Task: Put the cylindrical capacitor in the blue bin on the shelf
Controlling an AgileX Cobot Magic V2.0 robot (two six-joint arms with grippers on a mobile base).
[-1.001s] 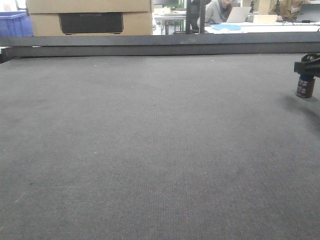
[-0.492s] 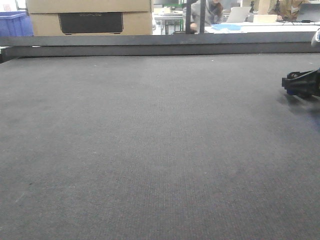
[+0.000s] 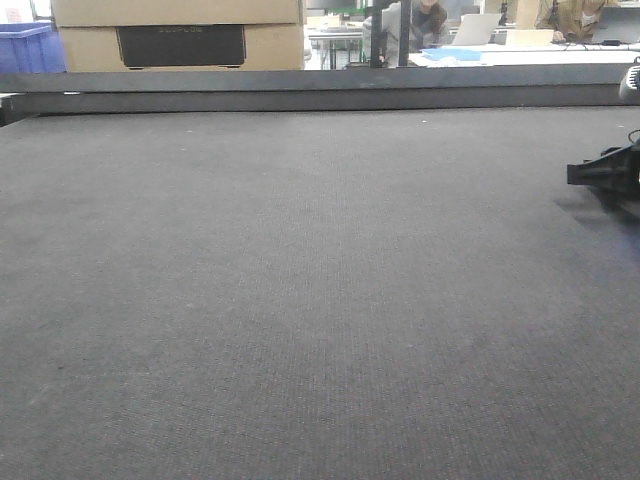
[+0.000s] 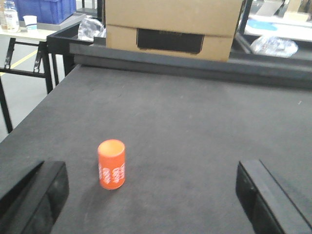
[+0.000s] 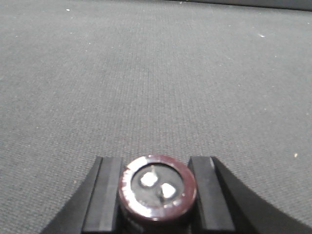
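Note:
In the right wrist view my right gripper [image 5: 156, 168] is shut on the cylindrical capacitor [image 5: 157, 187]. It is a dark brown-black cylinder with a shiny rim and two pale terminals on its top face, held between both black fingers just above the dark mat. In the front view the right gripper [image 3: 605, 173] shows only at the far right edge, and the capacitor is hidden there. My left gripper [image 4: 151, 204] is wide open and empty, low over the mat. The shelf is out of view.
An orange cylinder [image 4: 111, 164] with white print stands on the mat between and ahead of the left fingers. A cardboard box [image 4: 170, 24] and a raised black rail [image 3: 320, 88] line the table's far edge. A blue crate [image 3: 25, 45] stands beyond at far left.
In the front view the right gripper has dropped lower at the right edge. The capacitor that showed below it one second ago is now hidden.

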